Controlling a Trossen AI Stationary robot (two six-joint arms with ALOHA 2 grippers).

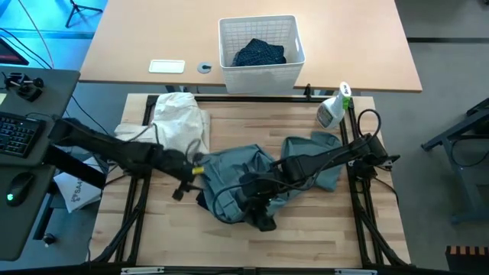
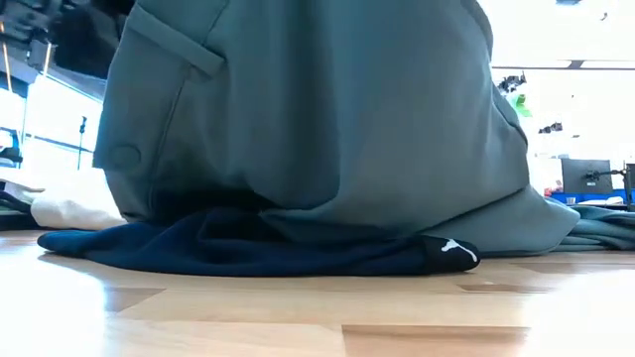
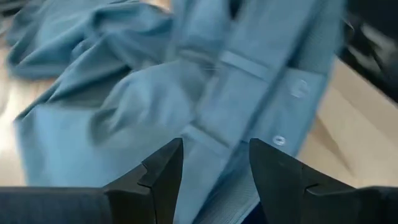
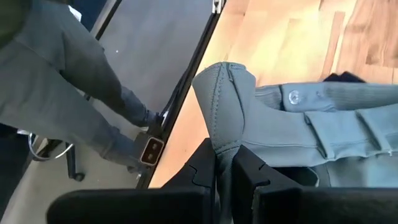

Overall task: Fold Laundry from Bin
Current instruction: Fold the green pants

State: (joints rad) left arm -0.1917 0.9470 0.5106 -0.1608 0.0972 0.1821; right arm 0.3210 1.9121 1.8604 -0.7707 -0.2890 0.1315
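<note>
Cloth is lying straight ahead of the left gripper [image 3: 214, 180]: its fingers are standing parted, gripping nothing, with the buttoned band of the grey-green trousers [image 1: 237, 172] running between and beyond them. In the high view that gripper is sitting at the garment's left edge, so the left arm is the nearer one to that side. The right gripper [image 4: 225, 168] is clenched on a fold of the same trousers, pinching it near the middle of the table while the fabric is hanging down from it. The trousers' long axis is running roughly left to right across the table, draped over the black piece [image 2: 298, 253] with the white Puma mark. The white cloth [image 1: 179, 118] is lying behind the left arm, and the bin [image 1: 260, 47], with a dark dotted garment [image 1: 258, 53] inside, is standing on the far table, well apart from both grippers
</note>
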